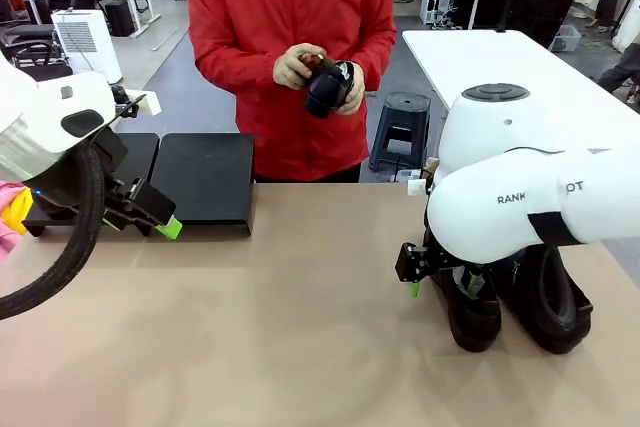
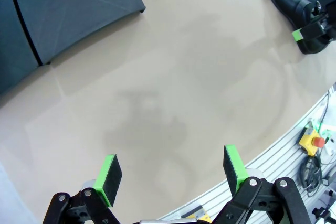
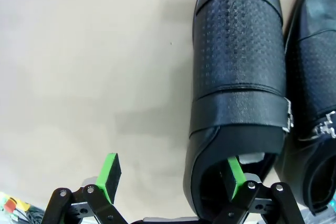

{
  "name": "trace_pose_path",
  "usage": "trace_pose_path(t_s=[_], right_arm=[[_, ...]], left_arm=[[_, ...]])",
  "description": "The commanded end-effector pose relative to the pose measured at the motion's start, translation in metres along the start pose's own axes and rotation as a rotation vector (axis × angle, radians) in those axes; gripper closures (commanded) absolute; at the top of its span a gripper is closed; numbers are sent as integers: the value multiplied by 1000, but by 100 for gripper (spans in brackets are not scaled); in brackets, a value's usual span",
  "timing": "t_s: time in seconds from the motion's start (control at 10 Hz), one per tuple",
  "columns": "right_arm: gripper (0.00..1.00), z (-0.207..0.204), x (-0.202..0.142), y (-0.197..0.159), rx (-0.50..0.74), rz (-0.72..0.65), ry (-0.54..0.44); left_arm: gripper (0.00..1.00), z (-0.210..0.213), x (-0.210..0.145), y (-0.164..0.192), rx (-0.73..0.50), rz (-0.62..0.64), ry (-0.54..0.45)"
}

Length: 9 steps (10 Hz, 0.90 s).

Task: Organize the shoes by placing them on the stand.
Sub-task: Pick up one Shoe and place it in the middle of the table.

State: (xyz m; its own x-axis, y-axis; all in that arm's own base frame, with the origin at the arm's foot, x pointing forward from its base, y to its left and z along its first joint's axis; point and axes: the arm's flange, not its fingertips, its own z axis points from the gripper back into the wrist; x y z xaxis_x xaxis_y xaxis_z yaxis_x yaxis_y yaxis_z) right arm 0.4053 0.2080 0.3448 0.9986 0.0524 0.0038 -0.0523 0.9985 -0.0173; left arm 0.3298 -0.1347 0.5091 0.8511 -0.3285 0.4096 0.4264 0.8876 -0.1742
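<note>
Two glossy black shoes (image 3: 236,77) lie side by side, close together, on the tan table (image 1: 300,347) directly under the right gripper (image 3: 172,166). Its jaws are spread wide: one green pad (image 3: 234,176) dips inside the nearer shoe's heel opening and the other hangs outside over bare tabletop, so that shoe's side wall sits between them, unpinched. A small black device is well beyond this gripper, held in both hands (image 1: 295,67) of the person in red at the far side of the table. The stand (image 1: 205,179), two flat matte-black platforms set side by side, sits just beyond the left gripper (image 1: 155,215), whose jaws are likewise spread and empty above bare table.
</note>
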Motion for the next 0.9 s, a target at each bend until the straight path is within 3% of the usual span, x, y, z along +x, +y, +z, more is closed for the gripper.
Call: trace_pose_path(t_s=[0.0,0.1,0.6,0.8], right_arm=[[0,-2,13,4,25,-50,6],[11,-2,13,3,27,-52,0],[100,1,13,-2,4,-88,10],[100,3,13,-6,-32,-103,13]], left_arm=[[0,0,0,1,-13,-12,-1],[0,0,0,1,-13,-12,-1],[0,0,0,1,-13,-12,-1],[0,0,0,1,-13,-12,-1]])
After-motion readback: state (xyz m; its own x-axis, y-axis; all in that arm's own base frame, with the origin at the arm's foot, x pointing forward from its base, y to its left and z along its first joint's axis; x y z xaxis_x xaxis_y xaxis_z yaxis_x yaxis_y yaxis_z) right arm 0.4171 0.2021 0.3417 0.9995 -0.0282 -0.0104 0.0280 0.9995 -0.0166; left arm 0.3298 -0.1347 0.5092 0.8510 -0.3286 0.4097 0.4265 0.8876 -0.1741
